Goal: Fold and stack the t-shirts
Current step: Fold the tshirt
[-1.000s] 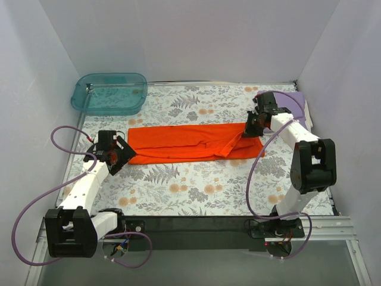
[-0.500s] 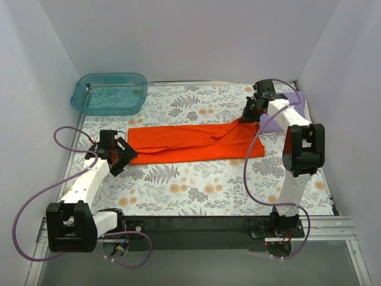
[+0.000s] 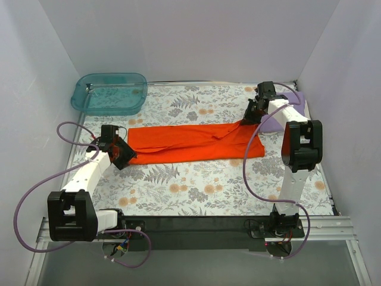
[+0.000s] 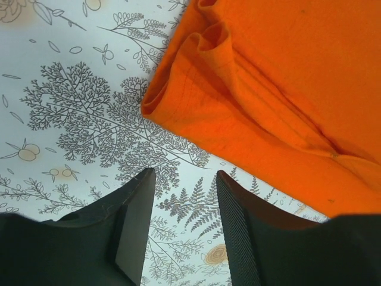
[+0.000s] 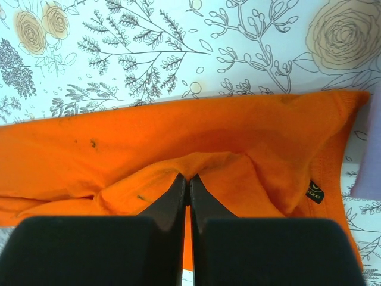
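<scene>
The orange-red t-shirt lies as a long folded band across the middle of the floral table. My right gripper is at the band's far right end, shut on a raised ridge of the orange cloth, with its fingertips pressed together. The lavender t-shirt sits folded at the back right, partly behind the right arm; only its edge shows in the right wrist view. My left gripper stands open just off the shirt's left end, with nothing between its fingers.
A translucent teal tub stands at the back left corner. White walls close in the table on three sides. Purple cables loop beside both arms near the front edge.
My right gripper has moved straight toward the back with the orange cloth, drawing that end of the shirt flatter. The left gripper's jaws have narrowed and the arm has shifted slightly.
</scene>
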You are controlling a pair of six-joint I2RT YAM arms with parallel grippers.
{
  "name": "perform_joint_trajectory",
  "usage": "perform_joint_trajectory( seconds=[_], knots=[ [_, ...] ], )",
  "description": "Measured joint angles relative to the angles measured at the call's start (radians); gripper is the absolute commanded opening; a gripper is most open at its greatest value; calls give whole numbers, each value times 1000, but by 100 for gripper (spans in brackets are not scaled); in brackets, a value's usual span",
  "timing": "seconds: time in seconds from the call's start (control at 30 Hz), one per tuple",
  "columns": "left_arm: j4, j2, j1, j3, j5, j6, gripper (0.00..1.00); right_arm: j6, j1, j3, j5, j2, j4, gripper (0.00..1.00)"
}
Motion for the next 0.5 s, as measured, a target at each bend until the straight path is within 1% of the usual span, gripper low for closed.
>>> perform_joint_trajectory(
  seconds=[0.07,0.17,0.27,0.4,0.5],
  knots=[
    [1,16,-6,11,12,-4,37,0,-5,-2,0,0,0,6],
    [4,51,-26,37,23,-13,34,-1,-10,-8,0,0,1,6],
    [20,90,-68,62,24,-26,30,-1,-10,-20,3,0,-1,6],
    [57,156,-140,86,23,-56,29,-3,-13,-29,5,0,-1,6],
    [80,210,-174,93,14,-75,27,-3,-15,-32,4,0,-1,6]
  ],
)
